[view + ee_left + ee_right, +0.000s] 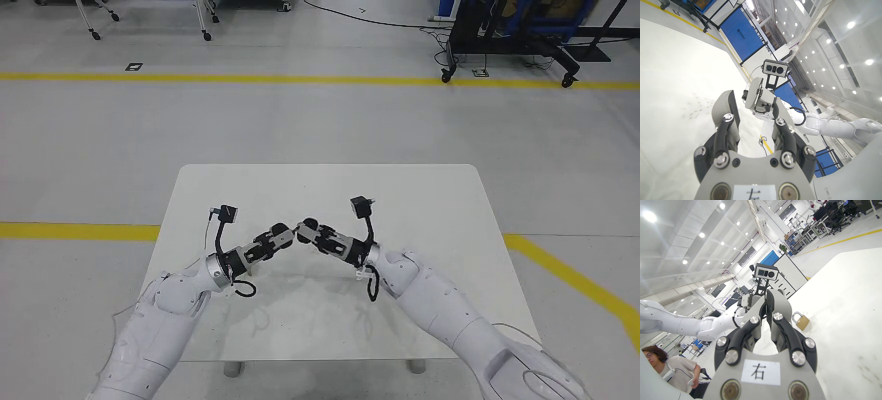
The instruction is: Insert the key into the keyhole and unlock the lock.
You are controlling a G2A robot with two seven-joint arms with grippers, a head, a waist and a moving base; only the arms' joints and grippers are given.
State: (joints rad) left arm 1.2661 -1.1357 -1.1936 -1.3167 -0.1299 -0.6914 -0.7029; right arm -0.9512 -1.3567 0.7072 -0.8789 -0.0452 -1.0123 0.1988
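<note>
The right tool (770, 294) is holding its pads (770, 303) pressed together; whether a key is sitting between them is too hidden to tell. The left tool (754, 97) is hanging with fingers (725, 106) spread apart, nothing between them. The brass padlock (801, 321) is lying on the tabletop (848, 291) below the left tool, shackle closed. I judge the left tool should be taking the key from the right tool next. A white label (761, 371) with 1 printed character is showing on each tool's housing.
</note>
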